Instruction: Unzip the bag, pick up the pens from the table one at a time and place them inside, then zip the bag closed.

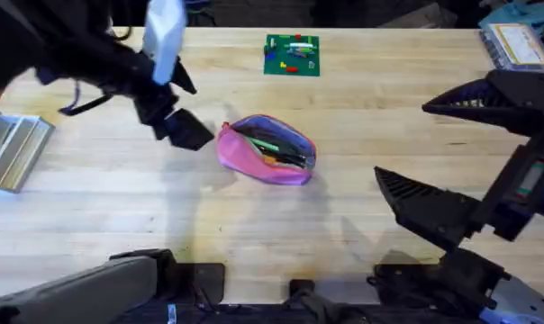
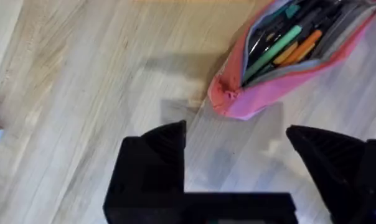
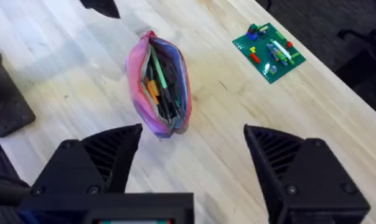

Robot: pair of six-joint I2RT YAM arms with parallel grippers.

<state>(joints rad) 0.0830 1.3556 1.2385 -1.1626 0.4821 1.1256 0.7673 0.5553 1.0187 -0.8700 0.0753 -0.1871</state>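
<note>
The pink bag lies on the table near the middle, its zipper open. Several pens sit inside it, among them a green one, an orange one and dark ones. My left gripper hovers just left of the bag's left end, open with nothing between its fingers. My right gripper hangs to the right of the bag, raised and well apart from it. It is open and empty too. In the right wrist view the bag lies lengthwise beyond the right gripper.
A small green board with coloured pieces sits at the table's far edge behind the bag. A grey metal piece lies at the left edge, and a boxed item at the far right corner. Bare wood stretches in front of the bag.
</note>
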